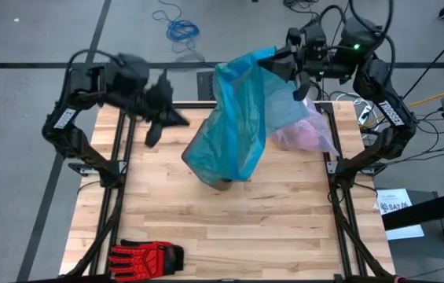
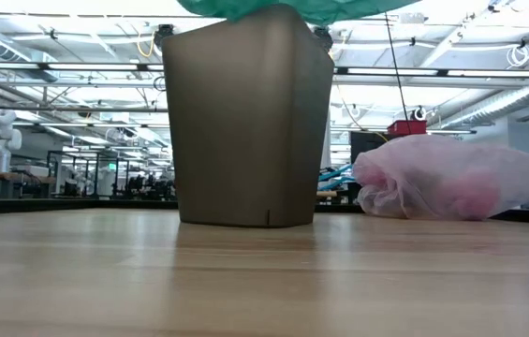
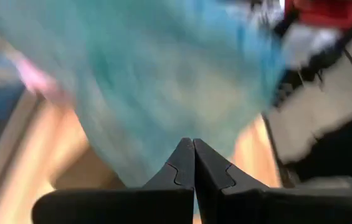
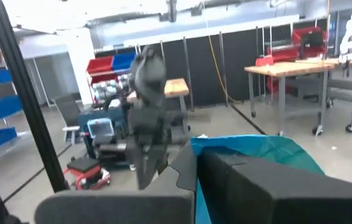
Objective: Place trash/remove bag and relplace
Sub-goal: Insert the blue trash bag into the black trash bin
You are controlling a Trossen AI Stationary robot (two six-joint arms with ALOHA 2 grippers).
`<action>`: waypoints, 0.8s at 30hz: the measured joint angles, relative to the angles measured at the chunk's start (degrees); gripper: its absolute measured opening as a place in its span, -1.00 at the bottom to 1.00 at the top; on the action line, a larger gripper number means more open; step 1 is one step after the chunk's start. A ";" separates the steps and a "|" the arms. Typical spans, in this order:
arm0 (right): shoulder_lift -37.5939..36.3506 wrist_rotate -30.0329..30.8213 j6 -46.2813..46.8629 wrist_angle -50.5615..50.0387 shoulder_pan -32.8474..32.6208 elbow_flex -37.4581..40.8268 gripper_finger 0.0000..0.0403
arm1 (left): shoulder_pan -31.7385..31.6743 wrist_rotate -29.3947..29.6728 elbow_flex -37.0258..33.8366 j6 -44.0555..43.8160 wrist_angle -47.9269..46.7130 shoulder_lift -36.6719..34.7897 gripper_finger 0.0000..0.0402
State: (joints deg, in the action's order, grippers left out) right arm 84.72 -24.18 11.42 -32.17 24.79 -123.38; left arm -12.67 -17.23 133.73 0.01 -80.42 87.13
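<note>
- At lower left of the high view we note a red glove [image 1: 144,255] lying on the table [image 1: 229,228] near its front edge.
- At upper left, the left gripper [image 1: 152,134] hangs above the table's back-left part, its jaws pressed together on nothing; it is apart from the teal bag [image 1: 233,118], which fills the left wrist view ahead of the fingers [image 3: 182,171].
- At centre, the teal bag hangs draped over the bin [image 2: 250,122], which stands upright on the table; in the low view the teal plastic covers its rim.
- At upper centre-right, the right gripper [image 1: 278,64] holds the teal bag's upper corner, jaws closed on the plastic, above the table's back edge.
- Right of the bin, the pink bag [image 1: 310,130] lies slumped on the table near the back-right corner; in the low view it rests on the surface [image 2: 451,183], apart from the bin.
- At far right, off the table, a white paper [image 1: 398,208] lies on the floor.
</note>
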 joint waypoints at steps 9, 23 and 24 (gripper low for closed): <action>0.16 -0.15 0.44 2.67 0.35 -2.55 -1.00 | 8.43 2.94 -5.35 -4.02 -4.05 3.09 -1.00; 0.24 0.21 3.39 6.91 -1.28 -2.55 -1.00 | 6.16 12.88 -18.22 0.76 10.46 3.11 -1.00; 0.24 0.24 3.55 7.33 -1.58 -2.55 -1.00 | 6.07 12.86 -18.74 0.71 11.06 2.75 -1.00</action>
State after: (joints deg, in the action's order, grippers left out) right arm 84.97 -23.94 14.97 -24.85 23.22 -125.93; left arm -6.60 -4.36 114.99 0.72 -69.36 89.89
